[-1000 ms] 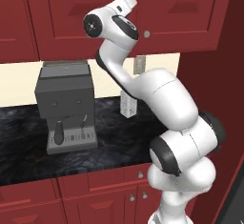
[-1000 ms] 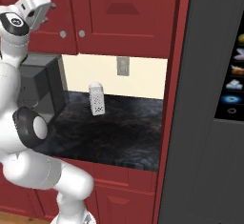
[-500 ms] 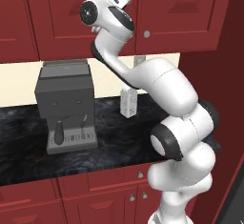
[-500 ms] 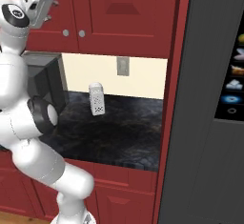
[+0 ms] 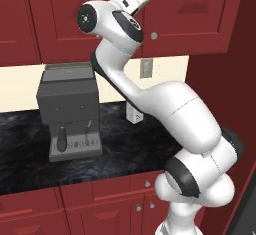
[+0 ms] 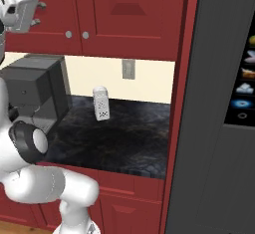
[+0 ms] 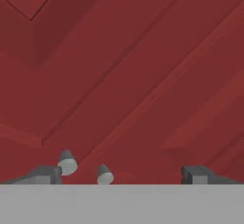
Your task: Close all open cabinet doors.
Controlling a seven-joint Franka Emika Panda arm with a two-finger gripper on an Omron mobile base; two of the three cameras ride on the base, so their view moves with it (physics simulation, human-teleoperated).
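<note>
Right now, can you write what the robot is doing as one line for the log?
claw: open, raised at cabinet doors | doors in view: look shut | two knobs close by claw | coffee machine on counter

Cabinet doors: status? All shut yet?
Done: the cabinet doors in both base views sit flush, knobs side by side. In hand: the gripper, open, is raised close to a red door panel. Left: no open door is visible in these views; any others lie outside them.
</note>
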